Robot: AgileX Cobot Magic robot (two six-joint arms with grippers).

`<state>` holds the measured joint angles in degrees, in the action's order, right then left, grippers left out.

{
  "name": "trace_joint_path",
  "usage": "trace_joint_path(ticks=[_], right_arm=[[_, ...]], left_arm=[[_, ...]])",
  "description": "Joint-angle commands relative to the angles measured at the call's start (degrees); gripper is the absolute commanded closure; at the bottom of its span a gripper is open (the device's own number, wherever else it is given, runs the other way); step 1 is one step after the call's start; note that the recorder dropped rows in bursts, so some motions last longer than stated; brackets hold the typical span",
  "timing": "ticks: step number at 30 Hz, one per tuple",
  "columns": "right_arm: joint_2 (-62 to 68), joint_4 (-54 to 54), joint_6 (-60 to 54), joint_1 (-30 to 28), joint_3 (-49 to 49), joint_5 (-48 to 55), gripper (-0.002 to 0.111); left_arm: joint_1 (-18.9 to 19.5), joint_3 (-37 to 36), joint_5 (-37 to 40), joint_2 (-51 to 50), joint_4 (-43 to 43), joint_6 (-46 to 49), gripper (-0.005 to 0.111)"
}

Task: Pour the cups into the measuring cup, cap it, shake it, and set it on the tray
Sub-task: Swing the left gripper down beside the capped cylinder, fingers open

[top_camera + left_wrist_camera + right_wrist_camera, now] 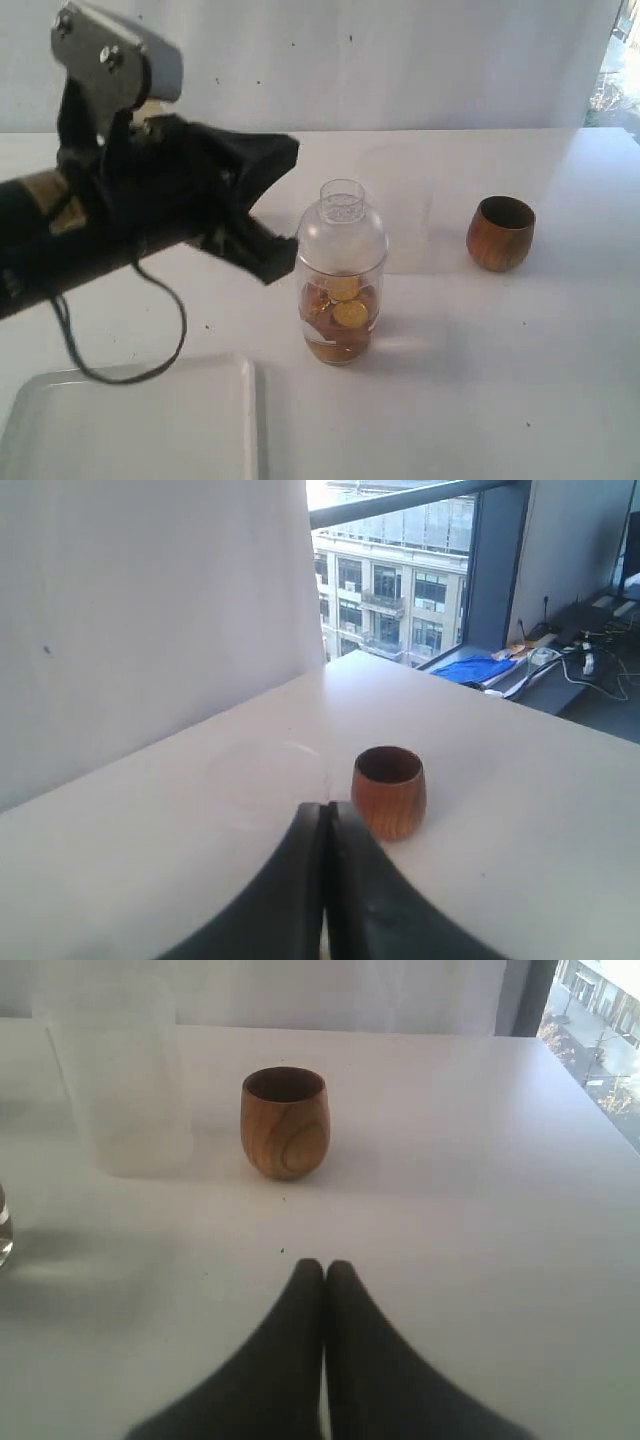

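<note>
The measuring cup [340,300] stands upright mid-table with golden-brown pieces in its lower half. The clear domed cap [342,218] sits on top of it. A brown wooden cup [500,233] stands upright to its right, also seen as the wooden cup [389,792] and the wooden cup [285,1122]. My left gripper [280,258] is shut and empty, hanging just left of the measuring cup; in its wrist view the left gripper [330,806] points toward the wooden cup. My right gripper [324,1265] is shut and empty, low over the table short of the wooden cup. The white tray [140,420] lies at the front left.
A frosted translucent cup [125,1090] stands beside the wooden cup, faint in the exterior view. A sliver of the measuring cup [3,1230] shows at the edge of the right wrist view. A black cable [170,340] loops down from the left arm above the tray.
</note>
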<state>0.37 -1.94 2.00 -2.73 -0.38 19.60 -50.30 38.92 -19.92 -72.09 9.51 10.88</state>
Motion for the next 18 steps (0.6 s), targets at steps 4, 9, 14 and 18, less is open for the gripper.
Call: trace_joint_path(ticks=[4,9,14,18], right_arm=[[-0.37,0.01,0.23,0.29,0.38,-0.06,0.108],[-0.37,0.01,0.23,0.29,0.38,-0.06,0.108],[-0.37,0.01,0.23,0.29,0.38,-0.06,0.108],[-0.37,0.01,0.23,0.29,0.38,-0.06,0.108]], left_arm=[[-0.42,-11.66,-8.08,1.66,-1.72,-3.50,0.107],[-0.31,-14.28,-7.33,-0.96,-3.53,-2.87,0.093],[-0.31,-14.37,-10.53,-4.86,-4.04,-2.87,0.030],[-0.31,-14.37,-12.04,-8.37,-4.04,-3.36,0.002]])
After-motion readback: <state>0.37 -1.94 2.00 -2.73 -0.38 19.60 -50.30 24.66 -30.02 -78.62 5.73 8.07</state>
